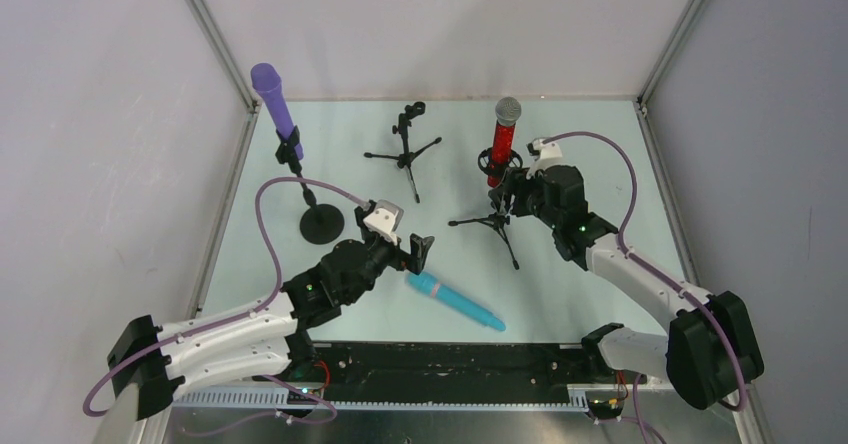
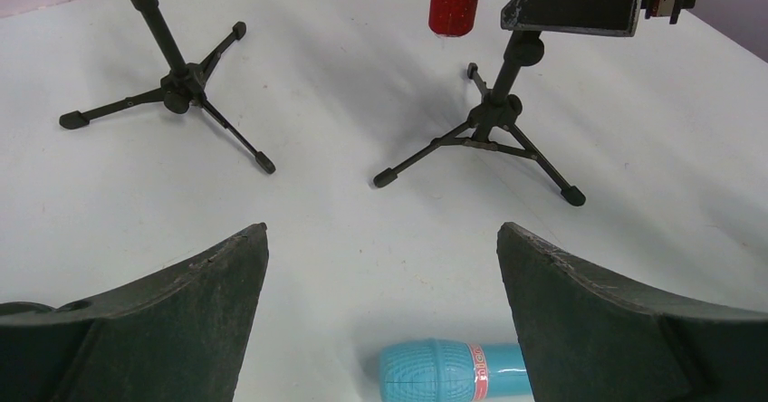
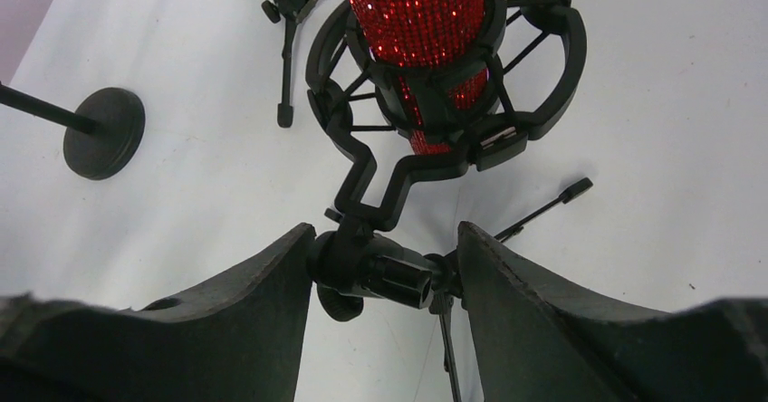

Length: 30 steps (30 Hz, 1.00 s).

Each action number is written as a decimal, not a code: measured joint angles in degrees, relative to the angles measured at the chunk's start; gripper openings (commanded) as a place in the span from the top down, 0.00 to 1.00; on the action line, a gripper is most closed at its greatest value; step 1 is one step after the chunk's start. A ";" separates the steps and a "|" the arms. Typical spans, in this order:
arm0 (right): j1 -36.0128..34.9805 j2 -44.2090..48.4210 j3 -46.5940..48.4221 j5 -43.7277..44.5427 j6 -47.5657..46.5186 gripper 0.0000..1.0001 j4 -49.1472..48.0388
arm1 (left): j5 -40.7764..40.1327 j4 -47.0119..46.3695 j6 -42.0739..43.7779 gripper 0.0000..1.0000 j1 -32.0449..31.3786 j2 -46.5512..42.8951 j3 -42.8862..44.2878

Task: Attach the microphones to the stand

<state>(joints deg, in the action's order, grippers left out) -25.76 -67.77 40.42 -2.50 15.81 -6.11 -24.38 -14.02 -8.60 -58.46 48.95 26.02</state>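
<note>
We see a robotics lab cell: plain grey panels [image 1: 100, 114] in aluminium framing [image 1: 215, 34] enclose a pale worktop [image 1: 580, 144] bearing two bolted arms [image 1: 230, 329].

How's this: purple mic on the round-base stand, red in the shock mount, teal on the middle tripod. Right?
Teal is wrong: the teal mic lies on the table; the middle tripod stands empty (top view). The purple mic on the round-base stand and red mic in the shock mount are right.

Widely spread tool [image 2: 382, 230]; teal microphone [image 2: 453, 372] lying on the table.
</note>
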 measured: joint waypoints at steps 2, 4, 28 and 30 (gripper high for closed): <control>0.17 -0.13 0.20 -0.39 0.04 0.42 -0.24 | 0.02 0.00 0.17 0.00 0.00 0.00 0.00; 0.44 -0.15 0.33 -0.70 0.09 0.45 -0.55 | 0.04 0.00 0.44 0.00 0.00 0.02 0.00; 1.70 -1.33 1.25 -4.66 0.13 0.81 -1.92 | -1.86 -2.69 -6.08 0.00 0.00 1.18 0.00; 1.79 -1.33 1.25 -4.81 0.04 0.82 -1.92 | -2.03 -2.80 -6.27 0.00 0.00 1.20 0.00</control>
<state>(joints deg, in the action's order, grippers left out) -23.97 -69.10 41.67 -7.31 15.86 -8.03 -26.41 -16.82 -14.87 -58.46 50.15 26.02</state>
